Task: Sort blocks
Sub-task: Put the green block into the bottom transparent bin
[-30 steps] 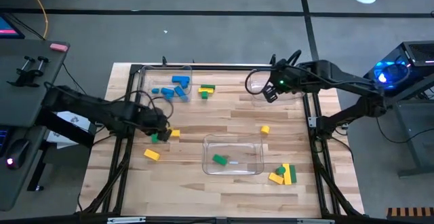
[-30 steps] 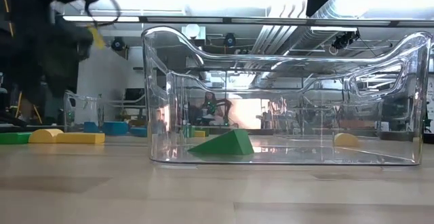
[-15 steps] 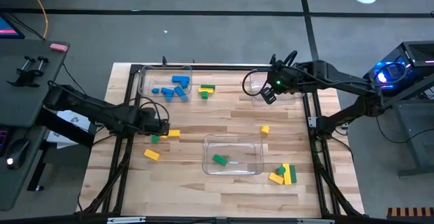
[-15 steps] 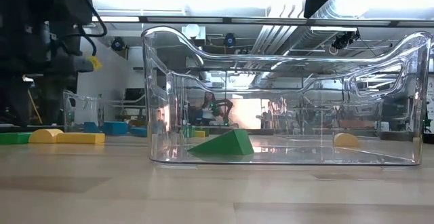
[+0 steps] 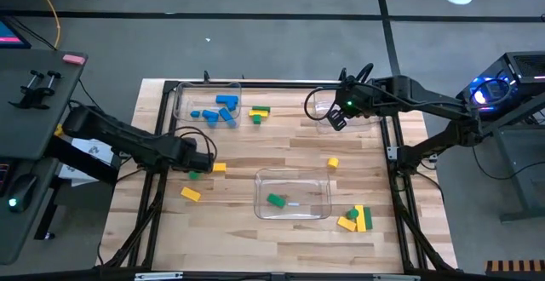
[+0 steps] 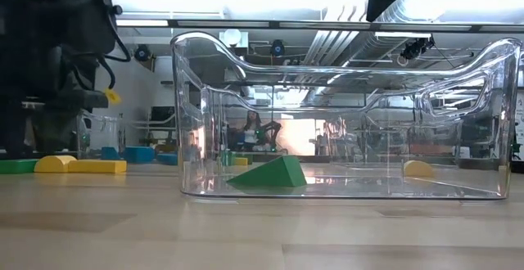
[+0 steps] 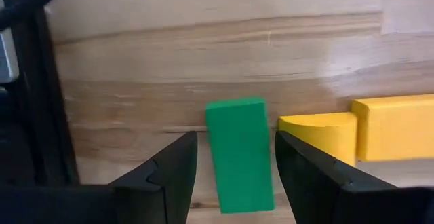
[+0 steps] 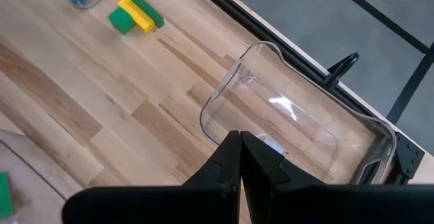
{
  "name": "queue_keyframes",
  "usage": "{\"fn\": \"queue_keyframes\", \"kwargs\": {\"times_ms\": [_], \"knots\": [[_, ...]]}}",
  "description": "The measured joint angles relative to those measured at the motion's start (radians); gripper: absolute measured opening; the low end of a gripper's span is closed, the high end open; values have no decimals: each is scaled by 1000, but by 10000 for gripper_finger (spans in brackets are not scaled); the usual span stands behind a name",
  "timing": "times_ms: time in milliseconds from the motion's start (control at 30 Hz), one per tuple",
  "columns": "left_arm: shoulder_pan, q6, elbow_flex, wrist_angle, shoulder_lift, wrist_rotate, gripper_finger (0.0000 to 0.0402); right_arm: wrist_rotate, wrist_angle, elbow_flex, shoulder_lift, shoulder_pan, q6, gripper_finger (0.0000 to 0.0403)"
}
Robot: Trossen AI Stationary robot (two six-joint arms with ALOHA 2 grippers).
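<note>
A green block [image 7: 239,153] lies flat on the wood near the table's left side. My left gripper [image 7: 236,137] points down over it, open, with one finger on each side of the block and a thin gap at both. A yellow rounded block [image 7: 319,132] and a yellow bar [image 7: 397,125] lie right beside it. From above, my left gripper [image 5: 197,162] hides part of the green block [image 5: 194,174]. My right gripper [image 8: 241,157] is shut and empty, held high over an empty clear tray [image 8: 291,115] at the far right.
A clear tray [image 5: 181,102] at the far left holds several blue blocks [image 5: 217,111], with two green blocks and a yellow one [image 5: 259,112] beside it. The middle tray [image 5: 294,179] holds one green block [image 5: 275,200]. Loose blocks: yellow [image 5: 190,194], yellow [image 5: 333,163], a yellow-green cluster [image 5: 356,220].
My left gripper has come down toward the table over the green block and has rolled about its own axis. The blocks and the right arm have kept still.
</note>
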Motion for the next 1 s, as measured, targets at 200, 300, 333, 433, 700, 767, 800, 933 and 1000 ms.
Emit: {"fn": "queue_keyframes", "kwargs": {"times_ms": [200, 300, 333, 433, 700, 767, 800, 933, 1000], "knots": [[0, -11, 0, 49, 52, 39, 182, -1, 0, 0, 0, 0, 0, 0], [-6, -11, 0, 71, 82, 65, 182, -1, 0, 0, 0, 0, 0, 0], [-9, -17, 1, 76, 90, 65, 182, -1, 0, 0, 0, 0, 0, 0], [-21, -5, 4, 93, 114, 58, 181, -1, 0, 0, 0, 0, 0, 0], [-42, 126, 26, 106, 96, 23, 99, -1, 0, 0, 0, 0, -7, 0], [-34, 160, 52, 98, 58, -23, 75, 0, 0, 0, 0, 0, -2, 0], [-25, 182, 63, 66, 29, -43, 75, 0, 0, 0, 0, 0, 2, 0], [29, 269, 139, -23, -96, -152, 75, -12, 0, 0, 0, 0, 12, 0], [66, 345, 189, -56, -162, -224, 75, -18, 1, 0, 0, 2, 32, 0]]}}
